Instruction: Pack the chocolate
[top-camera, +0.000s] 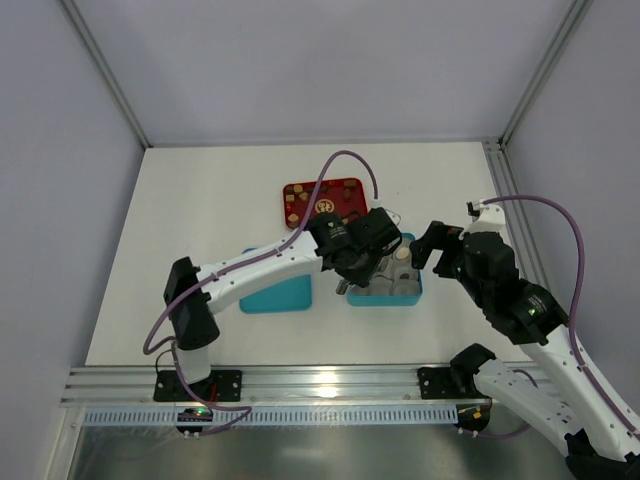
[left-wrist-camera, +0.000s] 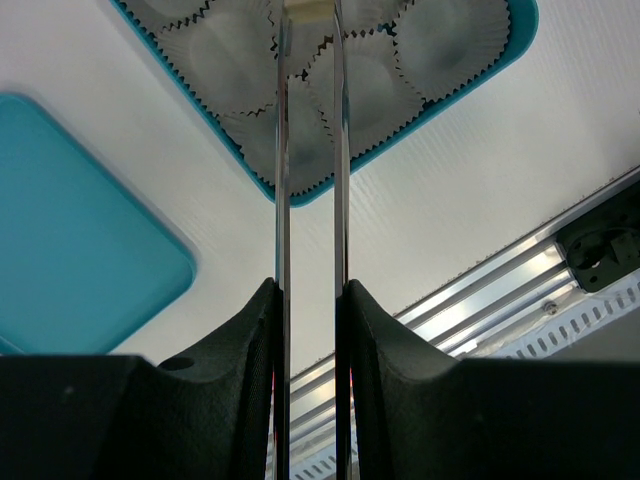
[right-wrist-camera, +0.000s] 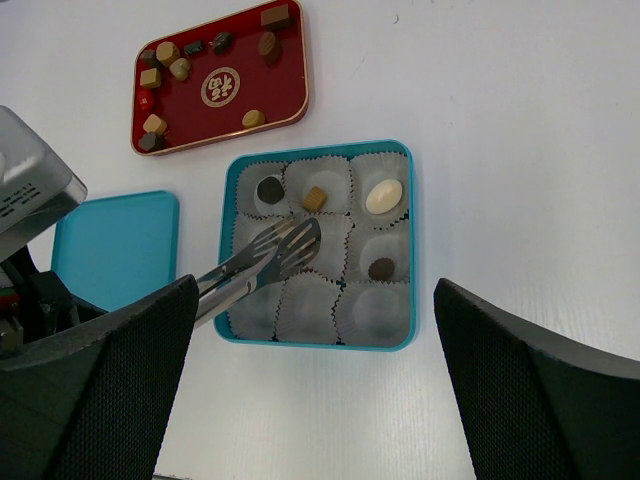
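We see the white surface (right-wrist-camera: 520, 150) bounded at the near edge by a ribbed aluminium rail (left-wrist-camera: 500, 290) and walled by pale panels on the other three sides. Wide bare room lies to the far left and far right of the things gathered in the middle. Most of the chocolate (right-wrist-camera: 166, 52) lies loose on a glossy red tray (right-wrist-camera: 270, 90), a rounded rectangle with a raised lip. The pieces are small tan, brown and dark lumps kept mostly to the tray's edges and corners. Just in front of the tray sits a square teal box (right-wrist-camera: 411, 250) with rounded corners, lined three by three with crinkled, saw-edged paper cups (right-wrist-camera: 310, 310). Four cups are filled. The back row holds a dark round piece (right-wrist-camera: 270, 188), a tan cube (right-wrist-camera: 315, 198) and a cream oval (right-wrist-camera: 383, 195), and the middle right cup holds a small dark brown piece (right-wrist-camera: 381, 268). The flat, smooth teal lid (right-wrist-camera: 115, 250) rests to the box's left, near it but apart. The left end effector (left-wrist-camera: 310, 300) is clamped narrow on shiny metal tongs (right-wrist-camera: 255, 265), whose thin blades run close together out over the box, tips above the centre cup. We cannot tell whether they pinch anything. The right end effector (right-wrist-camera: 315, 288) hangs by the box's right side, its textured black fingers spread wide with nothing between them.
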